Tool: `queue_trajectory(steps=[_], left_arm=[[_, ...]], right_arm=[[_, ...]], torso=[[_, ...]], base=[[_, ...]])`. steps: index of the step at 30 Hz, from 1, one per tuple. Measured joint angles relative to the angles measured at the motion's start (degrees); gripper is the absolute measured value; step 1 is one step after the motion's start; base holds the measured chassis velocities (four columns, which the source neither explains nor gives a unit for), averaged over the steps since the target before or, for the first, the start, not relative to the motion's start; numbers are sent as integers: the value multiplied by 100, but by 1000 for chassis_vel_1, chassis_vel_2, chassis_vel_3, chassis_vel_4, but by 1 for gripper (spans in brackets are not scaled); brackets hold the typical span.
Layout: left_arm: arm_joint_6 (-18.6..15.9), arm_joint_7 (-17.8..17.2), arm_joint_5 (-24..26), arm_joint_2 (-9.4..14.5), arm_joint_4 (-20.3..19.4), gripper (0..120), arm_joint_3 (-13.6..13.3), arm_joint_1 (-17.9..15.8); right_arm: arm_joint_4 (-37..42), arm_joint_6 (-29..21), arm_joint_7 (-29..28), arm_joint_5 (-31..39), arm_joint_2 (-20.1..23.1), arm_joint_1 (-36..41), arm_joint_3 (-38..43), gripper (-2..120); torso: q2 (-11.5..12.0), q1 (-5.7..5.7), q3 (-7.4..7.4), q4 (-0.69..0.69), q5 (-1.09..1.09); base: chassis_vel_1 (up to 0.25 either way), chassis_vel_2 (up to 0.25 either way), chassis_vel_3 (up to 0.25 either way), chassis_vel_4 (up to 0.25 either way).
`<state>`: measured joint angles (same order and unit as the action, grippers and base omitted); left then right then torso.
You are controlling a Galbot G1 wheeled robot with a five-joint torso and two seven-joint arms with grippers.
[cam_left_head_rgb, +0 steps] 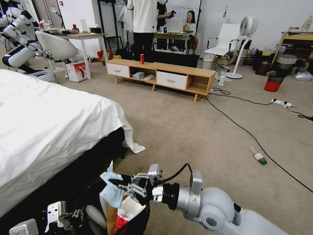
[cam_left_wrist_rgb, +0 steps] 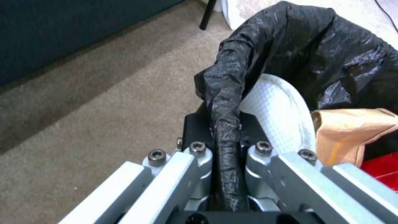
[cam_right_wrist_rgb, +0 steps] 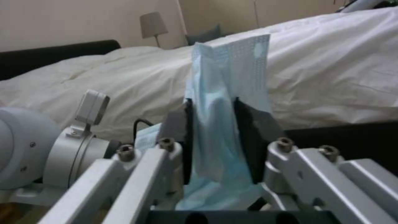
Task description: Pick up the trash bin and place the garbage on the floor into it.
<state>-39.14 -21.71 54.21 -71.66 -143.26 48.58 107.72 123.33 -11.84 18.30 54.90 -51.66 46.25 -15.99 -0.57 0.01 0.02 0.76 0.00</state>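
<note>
The trash bin is at the bottom of the head view, lifted beside the bed, its black liner bulging over the rim. My left gripper is shut on the liner-covered rim and also shows low in the head view. Inside lie a brown paper bag, a red-white packet and a white piece. Right above the bin's mouth, my right gripper is opening around a pale-blue face mask. A clear green-capped bottle lies on the carpet floor to the right.
The white-sheeted bed fills the left side. A black cable crosses the carpet past the bottle. Farther off stand a low wooden cabinet with an upright red can, a black-and-red bin and a power strip.
</note>
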Motion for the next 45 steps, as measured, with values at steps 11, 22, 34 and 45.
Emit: queue_trajectory(steps=[11, 22, 34, 45], left_arm=[[-15, -18, 20, -2, 0, 4, -12, 12], [-37, -51, 53, -7, 0, 4, -9, 24], [-58, -111, 160, 21, 2, 4, 32, -41], [-61, -127, 215, 12, 2, 4, 31, -66]], right_arm=[[66, -32, -91, -33, 78, 65, 30, 74], [17, -73, -167, -139, 150, 64, 84, 100], [94, -153, -156, -132, 372, 204, 177, 100], [112, -76, -210, -143, 340, 323, 323, 100]], torso=[[0, 0, 0, 0, 0], [0, 0, 0, 0, 0], [0, 0, 0, 0, 0], [0, 0, 0, 0, 0]], base=[[0, 0, 0, 0], [0, 0, 0, 0], [0, 0, 0, 0], [0, 0, 0, 0]])
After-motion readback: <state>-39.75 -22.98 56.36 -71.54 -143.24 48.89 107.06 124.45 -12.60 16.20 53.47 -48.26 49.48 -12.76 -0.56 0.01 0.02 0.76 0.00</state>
